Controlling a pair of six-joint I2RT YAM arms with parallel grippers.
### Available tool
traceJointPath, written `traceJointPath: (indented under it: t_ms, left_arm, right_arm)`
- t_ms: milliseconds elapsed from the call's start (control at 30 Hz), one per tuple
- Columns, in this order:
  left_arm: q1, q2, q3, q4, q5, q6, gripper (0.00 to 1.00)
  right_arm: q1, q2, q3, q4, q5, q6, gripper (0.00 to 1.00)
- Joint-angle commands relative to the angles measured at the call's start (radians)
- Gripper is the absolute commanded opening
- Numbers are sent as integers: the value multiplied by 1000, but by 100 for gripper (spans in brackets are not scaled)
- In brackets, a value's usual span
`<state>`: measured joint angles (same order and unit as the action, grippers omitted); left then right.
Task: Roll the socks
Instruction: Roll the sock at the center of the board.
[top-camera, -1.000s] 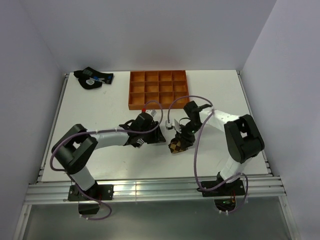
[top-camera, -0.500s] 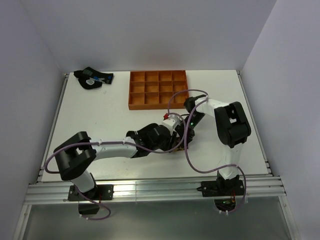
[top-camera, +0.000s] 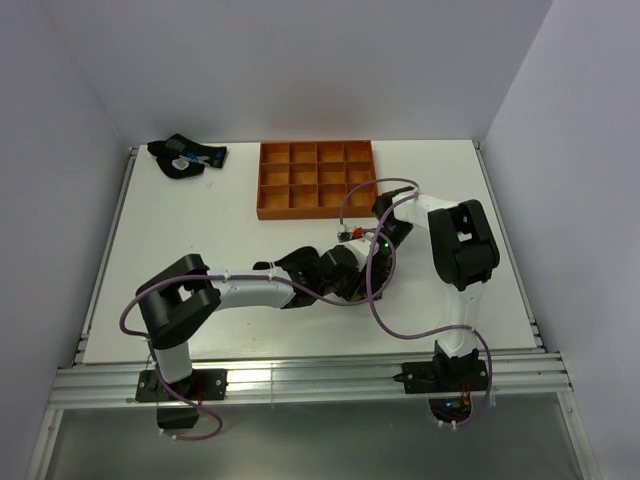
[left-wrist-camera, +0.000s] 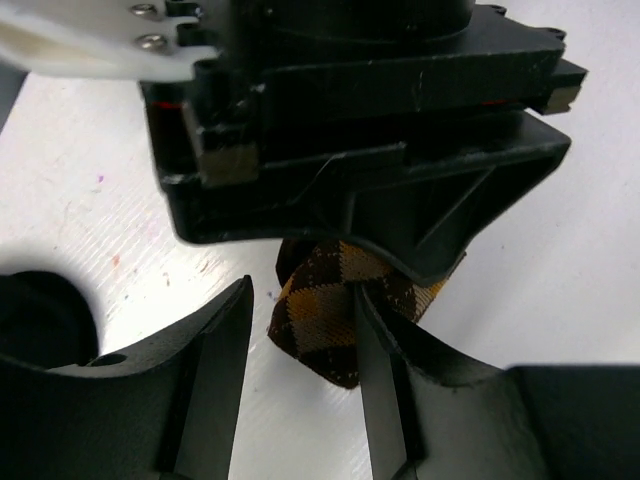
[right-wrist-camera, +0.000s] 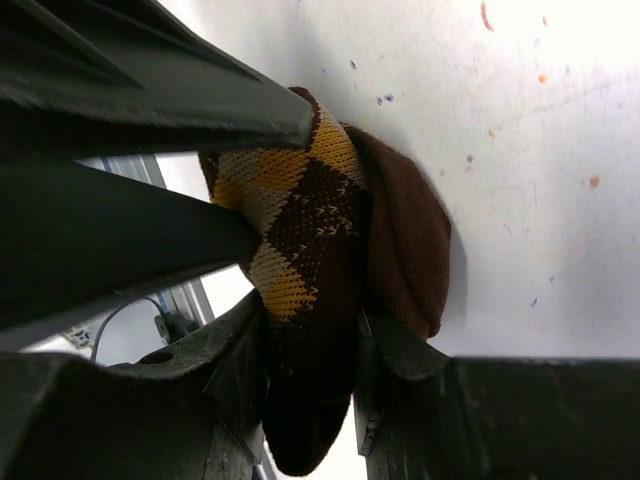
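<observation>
A brown-and-black argyle sock (right-wrist-camera: 300, 210), folded into a bundle, is pinched between the fingers of my right gripper (right-wrist-camera: 312, 320), just above the white table. In the left wrist view the same sock (left-wrist-camera: 320, 335) hangs below the right gripper's black body (left-wrist-camera: 370, 130). My left gripper (left-wrist-camera: 303, 295) is open around it: the sock touches the right finger (left-wrist-camera: 385, 390), and a gap separates it from the left finger (left-wrist-camera: 225, 380). From above, the left gripper (top-camera: 348, 278) and the right gripper (top-camera: 368, 262) meet mid-table and hide the sock. I cannot pick out the short black sock.
An orange compartment tray (top-camera: 317, 178) stands behind the grippers. A dark sock bundle with blue and white marks (top-camera: 185, 157) lies at the back left corner. The right arm's purple cable (top-camera: 372, 300) loops over the table beside the grippers.
My left arm has reached right until its gripper meets the right gripper, and its jaws have spread a little. The right gripper, still holding the argyle sock, shifted slightly back and turned.
</observation>
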<state>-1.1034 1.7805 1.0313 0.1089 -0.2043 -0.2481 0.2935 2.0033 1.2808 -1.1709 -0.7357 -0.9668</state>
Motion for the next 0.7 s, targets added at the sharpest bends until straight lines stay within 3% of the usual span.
traceJointPath:
  t_ms: [0, 200, 300, 433, 667]
  left_arm:
    - [-6, 52, 55, 0, 40, 20, 50]
    - [-4, 100, 64, -15, 85, -31, 46]
    - [-4, 131, 82, -47, 97, -46, 37]
    - [-6, 161, 90, -77, 109, -62, 17]
    - [-9, 175, 70, -78, 120, -80, 9]
  right_arm:
    - [-8, 28, 3, 46, 98, 34, 27]
    - [-8, -3, -31, 94, 111, 77, 29]
    - [-8, -20, -43, 117, 128, 102, 33]
    - [-7, -69, -73, 181, 170, 155, 40]
    - [-8, -127, -124, 277, 225, 250, 54]
